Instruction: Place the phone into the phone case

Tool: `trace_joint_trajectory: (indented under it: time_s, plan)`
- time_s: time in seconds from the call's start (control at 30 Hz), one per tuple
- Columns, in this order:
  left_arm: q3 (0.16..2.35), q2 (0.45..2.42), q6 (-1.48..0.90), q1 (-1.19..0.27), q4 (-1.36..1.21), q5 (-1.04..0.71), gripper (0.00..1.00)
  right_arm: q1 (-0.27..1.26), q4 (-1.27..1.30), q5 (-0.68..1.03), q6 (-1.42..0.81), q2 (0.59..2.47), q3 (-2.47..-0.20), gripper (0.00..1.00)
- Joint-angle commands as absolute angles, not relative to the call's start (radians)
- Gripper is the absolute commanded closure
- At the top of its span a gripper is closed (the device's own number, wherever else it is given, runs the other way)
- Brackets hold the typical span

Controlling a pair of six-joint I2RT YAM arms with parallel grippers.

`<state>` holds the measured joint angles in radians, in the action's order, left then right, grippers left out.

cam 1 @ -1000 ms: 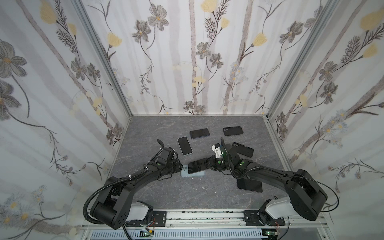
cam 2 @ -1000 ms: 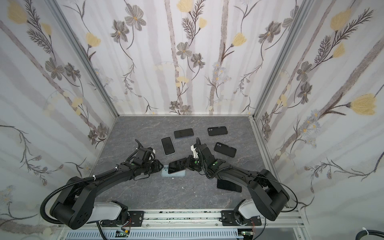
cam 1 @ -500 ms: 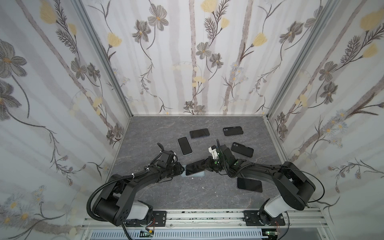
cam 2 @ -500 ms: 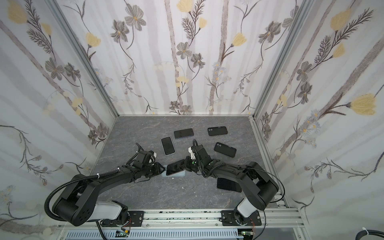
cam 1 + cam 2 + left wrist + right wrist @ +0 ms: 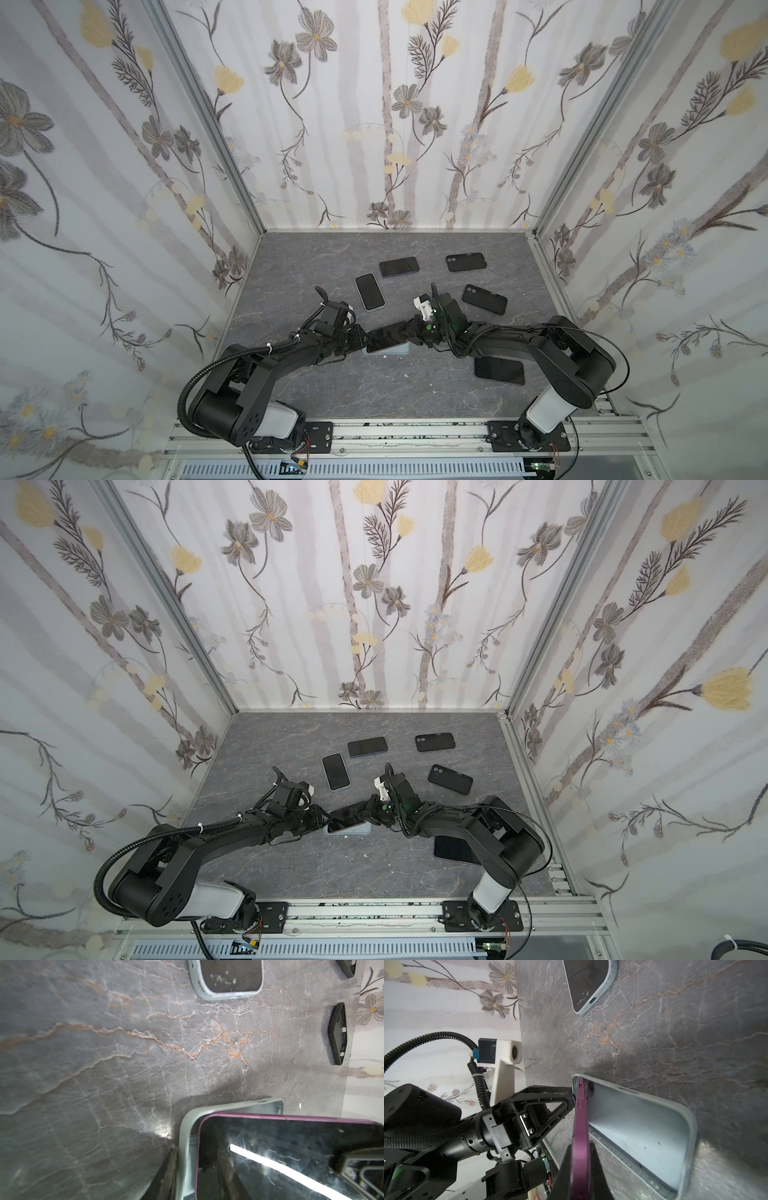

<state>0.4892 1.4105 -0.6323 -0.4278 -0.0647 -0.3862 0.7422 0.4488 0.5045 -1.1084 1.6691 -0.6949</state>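
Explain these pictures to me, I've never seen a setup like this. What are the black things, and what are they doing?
Those are two robot arms fixed to a rail, each ending in a two-fingered gripper. Two pictures look down from overhead; the other two come from cameras on the wrists. The right gripper is shut on a purple phone, one end tucked into a pale blue case lying on the grey marble-look table. The left gripper sits at that case's end; whether it clamps it is unclear. Also lying there: a phone in a pale case, a second dark phone, two black cases, and a dark slab half under the right arm.
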Motion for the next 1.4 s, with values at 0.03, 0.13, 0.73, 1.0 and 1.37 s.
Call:
trace_joint_trajectory:
  time_s: [0.03,0.13,0.73,1.0,1.37]
  plan:
    - [0.479,1.407,-0.658,-0.436,-0.076,-0.413,0.67,0.745,0.499,0.515,-1.138,1.68,-0.676,1.0]
    - [0.471,1.402,-0.683,-0.444,-0.089,-0.428,0.68,0.744,0.509,0.509,-1.144,1.675,-0.658,1.0]
    - [0.462,1.445,-0.728,-0.468,-0.162,-0.41,0.69,0.729,0.547,0.586,-1.112,1.745,-0.623,1.0]
    - [0.463,1.458,-0.709,-0.474,-0.14,-0.394,0.7,0.707,0.569,0.578,-1.103,1.781,-0.615,1.0]
    - [0.447,1.47,-0.654,-0.476,-0.056,-0.293,0.71,0.707,0.407,0.521,-1.027,1.747,-0.669,0.72]
